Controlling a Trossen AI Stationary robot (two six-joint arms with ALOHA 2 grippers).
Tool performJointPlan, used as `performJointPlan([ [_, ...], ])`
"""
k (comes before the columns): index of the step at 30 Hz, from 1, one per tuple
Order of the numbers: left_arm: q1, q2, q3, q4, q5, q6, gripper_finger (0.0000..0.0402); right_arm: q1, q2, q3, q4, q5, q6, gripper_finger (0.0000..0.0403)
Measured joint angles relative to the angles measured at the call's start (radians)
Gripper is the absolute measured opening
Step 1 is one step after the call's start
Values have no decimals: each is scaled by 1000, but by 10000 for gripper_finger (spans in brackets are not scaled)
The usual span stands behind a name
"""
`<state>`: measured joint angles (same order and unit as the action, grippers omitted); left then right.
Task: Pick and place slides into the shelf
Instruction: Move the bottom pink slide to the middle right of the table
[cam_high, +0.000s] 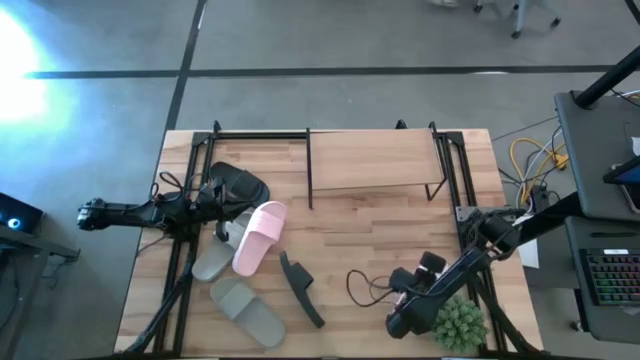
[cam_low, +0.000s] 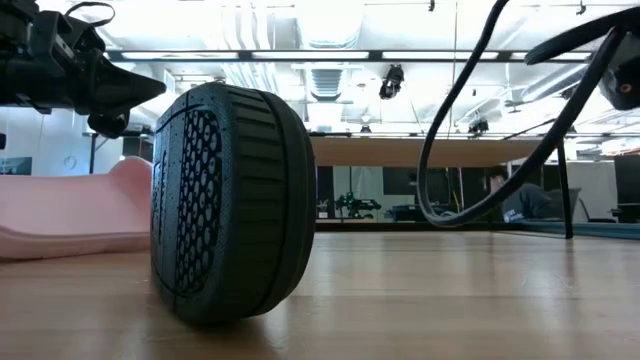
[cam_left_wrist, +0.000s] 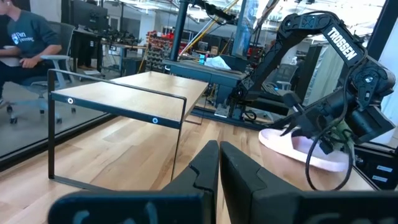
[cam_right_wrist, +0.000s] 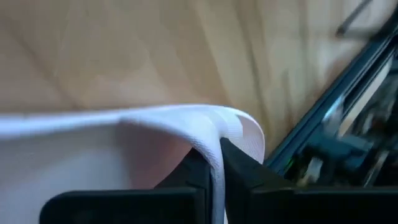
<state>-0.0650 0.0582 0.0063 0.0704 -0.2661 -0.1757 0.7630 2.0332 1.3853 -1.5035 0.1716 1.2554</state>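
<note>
plant (cam_high: 461, 325): small, green, at the table's near right corner
table (cam_high: 370, 240): light wooden top
person (cam_left_wrist: 25, 37): seated beyond the table

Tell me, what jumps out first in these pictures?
A big black slide standing on its edge mid-table fills the low view. Behind it, the shelf stands with its top board bare. Near the table's right edge, the right hand is shut on a pink slide.
</note>
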Motion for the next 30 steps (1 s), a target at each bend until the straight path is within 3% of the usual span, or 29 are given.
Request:
performJointPlan([
  [9,0,0,0,0,0,0,1,-53,-20,-2,-29,322,-262,12],
  [13,0,0,0,0,0,0,1,-84,-38,-43,-27,411,-338,12],
  [19,0,0,0,0,0,0,1,-133,-166,-202,58,395,-361,12],
  [24,0,0,0,0,0,0,1,-196,-325,-332,166,379,-496,12],
  [30,0,0,0,0,0,0,1,-227,-470,-463,205,452,-600,13],
])
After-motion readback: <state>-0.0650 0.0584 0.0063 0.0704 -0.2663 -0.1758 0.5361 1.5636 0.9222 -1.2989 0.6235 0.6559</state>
